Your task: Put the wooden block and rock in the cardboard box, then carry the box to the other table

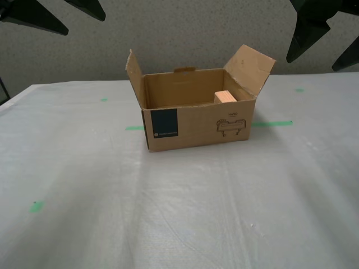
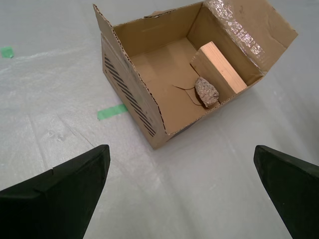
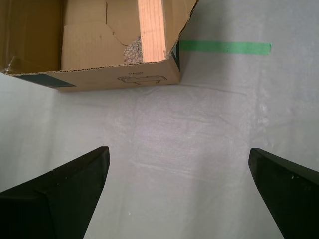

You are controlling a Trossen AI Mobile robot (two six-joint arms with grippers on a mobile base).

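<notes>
The cardboard box (image 1: 196,126) stands open on the white-sheeted table (image 1: 168,213), flaps up, teal label and line drawing facing the exterior camera. The wooden block (image 1: 225,96) leans on edge inside it, toward the exterior view's right. The rock (image 2: 206,91) lies on the box floor against the block (image 2: 219,67); the front wall hides it in the exterior view. My second gripper (image 2: 180,149) hangs open above the sheet, short of the box's striped side (image 2: 132,94). My first gripper (image 3: 178,149) is open too, empty, in front of the box (image 3: 99,77), where block (image 3: 152,30) and rock (image 3: 133,50) show.
Green tape strips (image 1: 272,123) (image 1: 134,128) lie on the sheet on either side of the box, and small green marks (image 1: 35,207) dot it elsewhere. Dark gripper fingers (image 1: 39,17) (image 1: 314,28) hang at the exterior view's top corners. A speckled wall stands behind the table.
</notes>
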